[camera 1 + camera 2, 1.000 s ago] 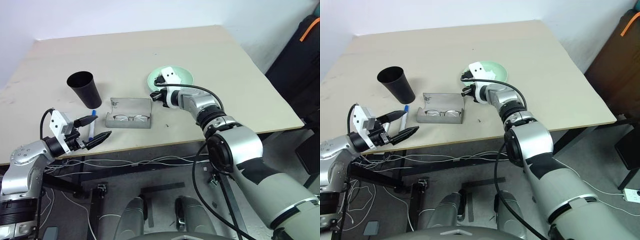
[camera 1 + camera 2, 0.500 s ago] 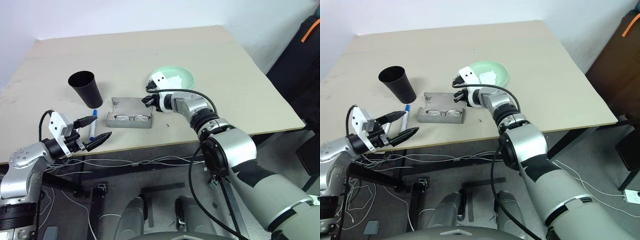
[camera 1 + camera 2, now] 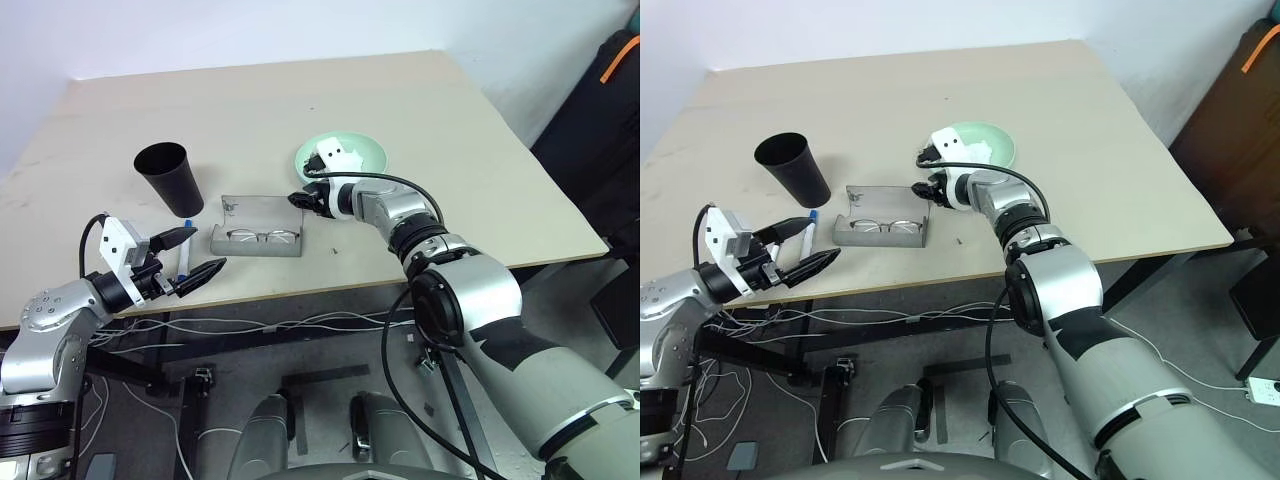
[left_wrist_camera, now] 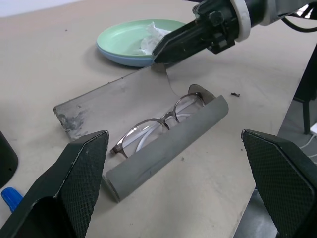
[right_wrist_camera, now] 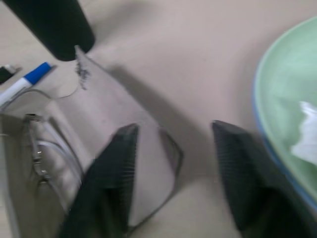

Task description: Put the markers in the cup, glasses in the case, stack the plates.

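The grey case [image 3: 258,225] lies open with the glasses [image 3: 262,237] inside its base. My right gripper [image 5: 176,130] is open at the lid's right end, and the lid's corner lies between its fingers. The mint green plate [image 3: 345,153] rests on the light blue one just behind that gripper. A marker [image 3: 185,255] with a blue cap lies left of the case, in front of the black cup [image 3: 170,175]. My left gripper [image 3: 200,252] hangs open at the table's front edge, level with the marker and holding nothing.
A crumpled white tissue [image 4: 151,37] sits in the green plate. The table's front edge [image 3: 300,285] runs just below the case, with cables under it. Dark furniture [image 3: 600,120] stands off the table's right side.
My right gripper went from shut to open and stayed by the end of the case lid. The left arm has stayed put.
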Robot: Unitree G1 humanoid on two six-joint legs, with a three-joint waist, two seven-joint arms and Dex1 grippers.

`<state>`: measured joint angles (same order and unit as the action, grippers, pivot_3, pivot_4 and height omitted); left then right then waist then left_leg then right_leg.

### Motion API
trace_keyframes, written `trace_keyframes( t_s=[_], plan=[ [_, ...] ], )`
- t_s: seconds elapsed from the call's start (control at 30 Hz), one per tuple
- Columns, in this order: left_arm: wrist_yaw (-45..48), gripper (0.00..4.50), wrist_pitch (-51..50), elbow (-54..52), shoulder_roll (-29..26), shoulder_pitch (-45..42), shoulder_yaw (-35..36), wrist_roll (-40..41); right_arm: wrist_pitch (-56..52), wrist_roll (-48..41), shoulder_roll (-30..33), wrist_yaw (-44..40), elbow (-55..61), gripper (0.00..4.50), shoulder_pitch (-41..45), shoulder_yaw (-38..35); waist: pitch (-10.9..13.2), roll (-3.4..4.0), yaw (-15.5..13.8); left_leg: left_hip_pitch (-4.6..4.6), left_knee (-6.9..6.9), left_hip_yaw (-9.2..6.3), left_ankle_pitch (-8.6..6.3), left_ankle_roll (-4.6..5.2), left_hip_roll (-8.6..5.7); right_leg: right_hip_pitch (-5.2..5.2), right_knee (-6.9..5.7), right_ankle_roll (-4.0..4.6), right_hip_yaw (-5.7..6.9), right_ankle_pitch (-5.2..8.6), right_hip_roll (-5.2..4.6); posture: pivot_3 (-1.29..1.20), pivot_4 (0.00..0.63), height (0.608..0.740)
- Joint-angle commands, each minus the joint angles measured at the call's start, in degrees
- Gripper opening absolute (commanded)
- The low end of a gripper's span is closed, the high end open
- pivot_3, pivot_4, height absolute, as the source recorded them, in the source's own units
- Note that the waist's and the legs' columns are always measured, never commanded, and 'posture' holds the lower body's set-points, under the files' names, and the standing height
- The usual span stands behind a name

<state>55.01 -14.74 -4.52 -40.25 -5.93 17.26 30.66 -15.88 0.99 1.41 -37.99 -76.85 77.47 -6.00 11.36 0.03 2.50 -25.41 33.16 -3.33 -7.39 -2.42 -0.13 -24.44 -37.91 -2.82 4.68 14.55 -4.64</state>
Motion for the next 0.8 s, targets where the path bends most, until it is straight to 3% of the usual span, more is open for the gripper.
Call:
trace_keyframes(
  t_s=[0.03,0.37,0.8],
  plan=[
    [0.3,4.50,0.3,-1.2,-0.8,-0.3,1.6,0.8,-0.3,-0.5,-0.4,-0.4,0.3,2.47,0.8,-0.5,0.0,0.00,0.0,0.00,0.00,0.00,0.00,0.00,0.00,0.00,0.00,0.00,0.00,0.00,0.00,0.00,0.150,0.740],
    [0.5,4.50,0.2,-1.6,-0.9,0.8,2.5,1.2,-3.6,-1.1,-0.5,-3.3,0.2,2.47,0.5,-1.0,0.0,0.00,0.0,0.00,0.00,-0.01,0.00,0.00,0.00,0.00,0.02,0.00,0.00,0.00,0.00,0.00,0.150,0.740],
    [0.9,4.50,0.5,0.0,-0.4,0.0,2.7,1.5,-6.0,-0.6,0.0,-15.8,1.9,2.47,1.1,0.9,0.0,0.00,0.1,0.00,0.00,0.00,0.00,0.00,0.00,0.00,0.03,0.00,0.00,0.00,0.00,0.00,0.150,0.740]
  ],
)
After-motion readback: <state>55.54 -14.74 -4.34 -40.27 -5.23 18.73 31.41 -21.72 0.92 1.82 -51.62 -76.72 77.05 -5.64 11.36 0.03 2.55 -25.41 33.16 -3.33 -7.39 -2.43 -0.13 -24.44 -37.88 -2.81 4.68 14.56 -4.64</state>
